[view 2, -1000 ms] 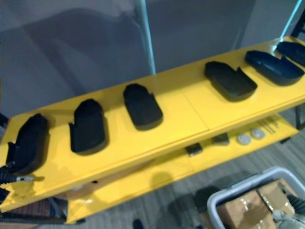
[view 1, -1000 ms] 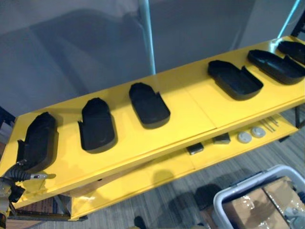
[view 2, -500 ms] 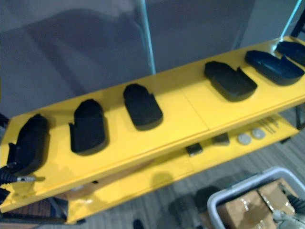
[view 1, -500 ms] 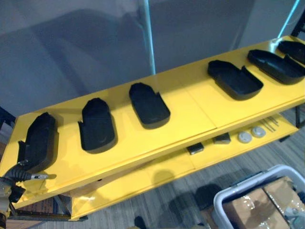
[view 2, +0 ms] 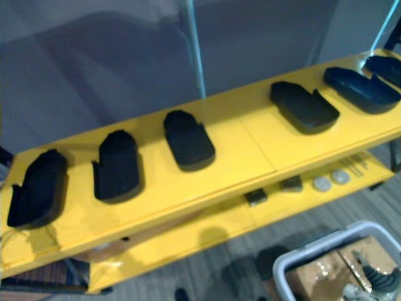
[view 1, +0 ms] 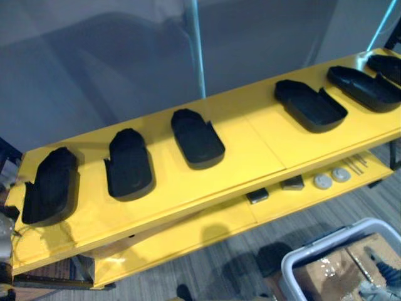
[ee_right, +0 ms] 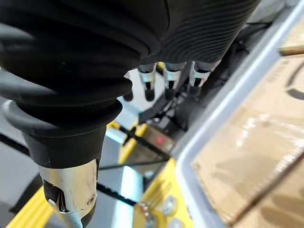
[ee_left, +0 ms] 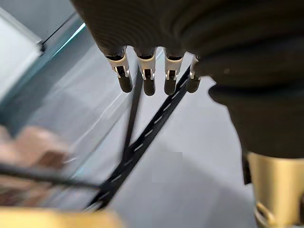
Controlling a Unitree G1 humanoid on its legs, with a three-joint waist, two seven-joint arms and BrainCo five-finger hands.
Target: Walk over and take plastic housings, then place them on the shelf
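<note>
Task things: six black plastic housings (view 1: 128, 164) are laid in a row, apart from each other, on the top board (view 1: 250, 135) of the yellow shelf (view 1: 156, 248).
Left arm: the left robot hand (ee_left: 148, 78) is seen with straight fingers, and nothing is gripped.
Right arm: the right robot hand (ee_right: 169, 80) is held with relaxed fingers and is empty, above the white bin (view 1: 294, 263) in which a cardboard box (view 1: 326, 276) is kept.
Lower board (view 1: 207, 226): two round white discs (view 1: 323, 181) and small dark blocks (view 1: 257, 195) are placed here.
</note>
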